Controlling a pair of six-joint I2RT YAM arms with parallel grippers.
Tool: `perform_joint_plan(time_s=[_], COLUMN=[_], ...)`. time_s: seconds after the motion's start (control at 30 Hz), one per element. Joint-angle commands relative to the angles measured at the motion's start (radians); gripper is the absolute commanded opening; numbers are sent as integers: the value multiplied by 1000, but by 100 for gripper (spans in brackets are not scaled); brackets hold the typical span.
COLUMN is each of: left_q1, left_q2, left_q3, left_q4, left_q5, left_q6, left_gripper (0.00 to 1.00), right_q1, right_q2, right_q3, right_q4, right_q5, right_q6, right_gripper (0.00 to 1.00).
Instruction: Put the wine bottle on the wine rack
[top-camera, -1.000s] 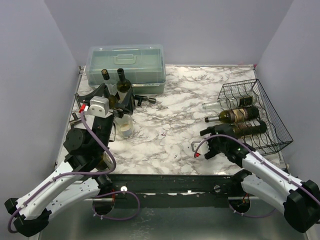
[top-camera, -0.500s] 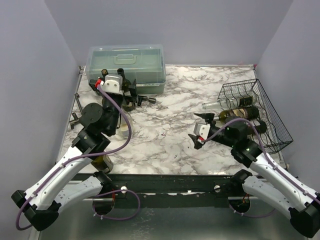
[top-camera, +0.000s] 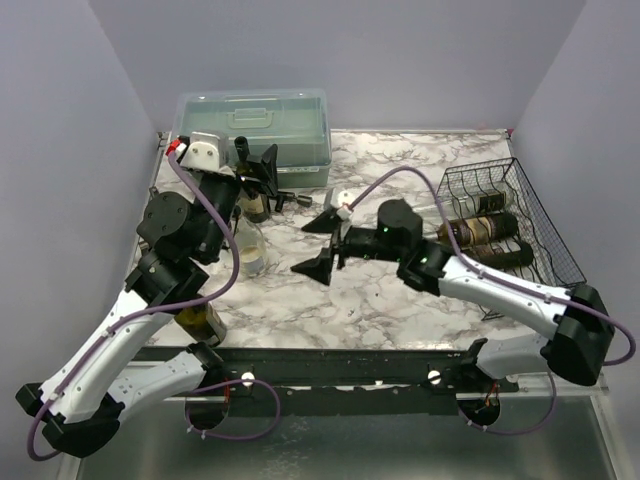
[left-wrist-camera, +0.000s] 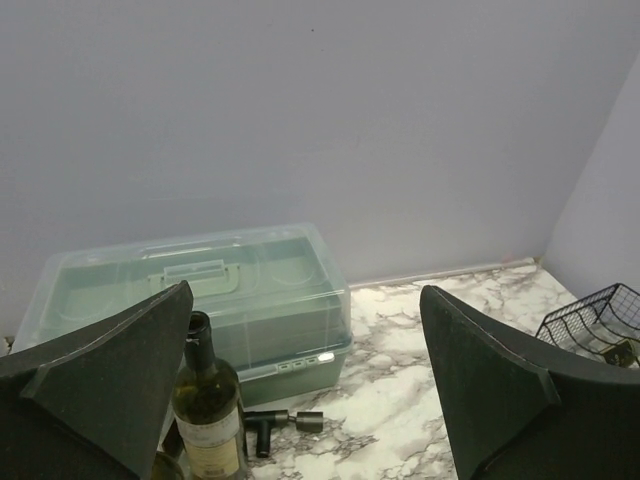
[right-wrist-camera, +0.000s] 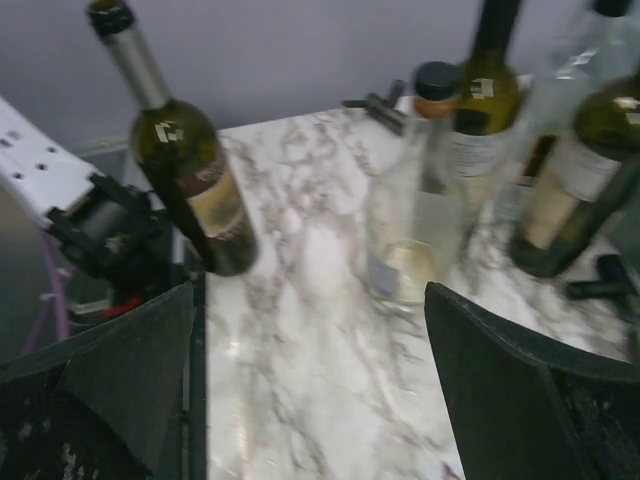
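Marble-patterned table (top-camera: 400, 165) amid plain lavender walls (top-camera: 350, 50)

Black wire wine rack (top-camera: 548, 238) sits on the table's (top-camera: 400, 165) right side with dark bottles (top-camera: 482, 229) lying in it. Green wine bottle (left-wrist-camera: 207, 415) stands upright, far left.

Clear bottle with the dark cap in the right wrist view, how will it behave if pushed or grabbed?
The clear bottle stands upright, tall and narrow, so a high push would probably tip it. It looks like smooth glass, so likely slippery and breakable.
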Motion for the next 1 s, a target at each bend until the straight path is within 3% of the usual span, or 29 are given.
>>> perform_joint_plan(time_s=[0.0,0.3,0.33,0.37,0.5,0.8,0.97], left_q1=[3,14,35,140,195,196,196], left_q2=[-15,-8,-17,-60,-92,-141,-169], left_q3=[53,59,40,-47,-69,-98,-131], left_q4=[-49,-10,-11,-10,15,23,51], left_q5=[38,49,68,152,180,137,111], left_q6=[-46,-19,-30,-126,-143,-90,-67], left_gripper=[97,97,97,97,97,97,97], right_q1=[141,336,347,358,374,443,463], right_q2=[107,353,374,431,505,677,739], right_q3=[42,33,40,63,108,251,336], right_q4=[226,670,699,759,819,857,797], right_q5=[36,263,271,297,328,396,398], right_q6=[202,276,274,281,308,297,296], right_gripper=[100,100,100,100,100,100,100])
